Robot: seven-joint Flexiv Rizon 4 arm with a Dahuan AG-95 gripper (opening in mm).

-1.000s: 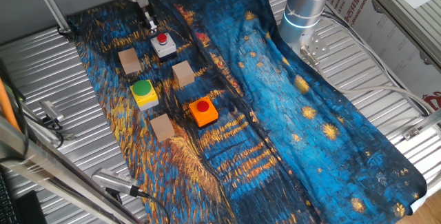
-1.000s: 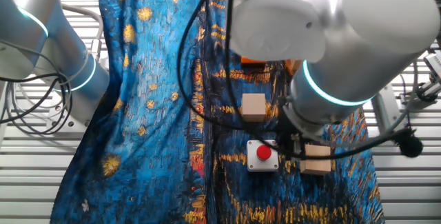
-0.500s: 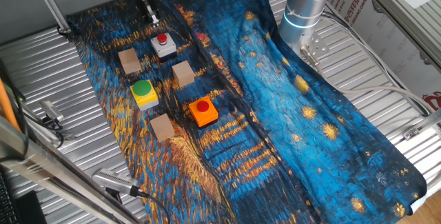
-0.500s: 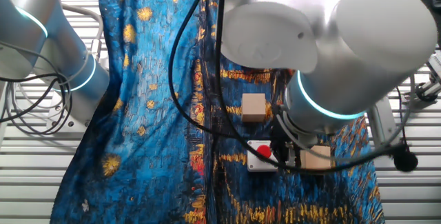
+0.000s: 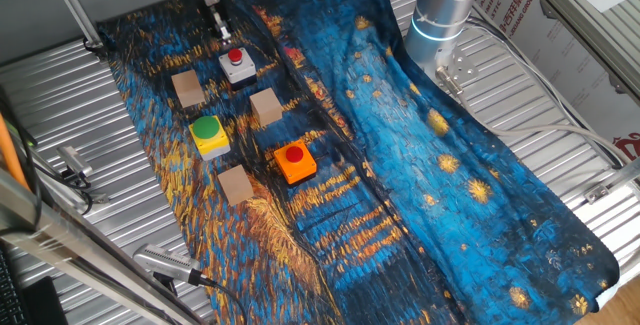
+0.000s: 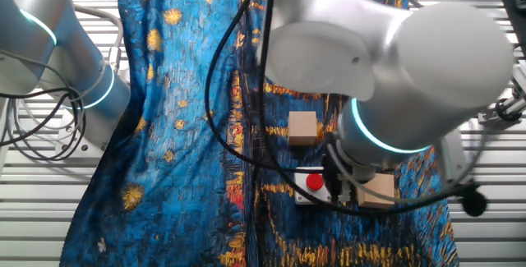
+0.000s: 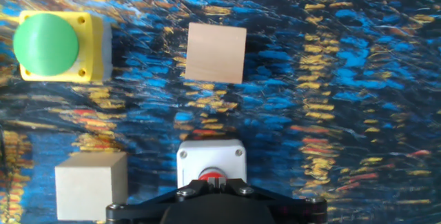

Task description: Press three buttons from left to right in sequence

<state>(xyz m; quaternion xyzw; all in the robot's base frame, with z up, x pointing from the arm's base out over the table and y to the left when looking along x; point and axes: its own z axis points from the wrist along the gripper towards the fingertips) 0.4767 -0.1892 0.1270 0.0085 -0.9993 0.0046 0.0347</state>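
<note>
Three buttons sit on the blue-and-gold cloth. The yellow-base green-cap button (image 5: 208,135) is at the left, also in the hand view (image 7: 49,45). The orange-base red-cap button (image 5: 294,161) is nearest the front. The white-base red-cap button (image 5: 236,63) is farthest back; it also shows in the other fixed view (image 6: 311,183) and the hand view (image 7: 211,160). My gripper (image 5: 222,28) hovers just behind and above the white button, its tips together (image 7: 215,180) over the red cap's near edge. The fingers are shut and empty.
Three plain wooden cubes stand among the buttons: one left of the white button (image 5: 187,89), one in the middle (image 5: 265,107), one at the front (image 5: 235,183). Ribbed metal table (image 5: 120,215) surrounds the cloth. A second arm's base (image 5: 440,15) stands at the back right.
The gripper has shifted only a little sideways above the white button's cap since a second ago; it has barely moved in the last half second. Buttons and cubes have not shifted.
</note>
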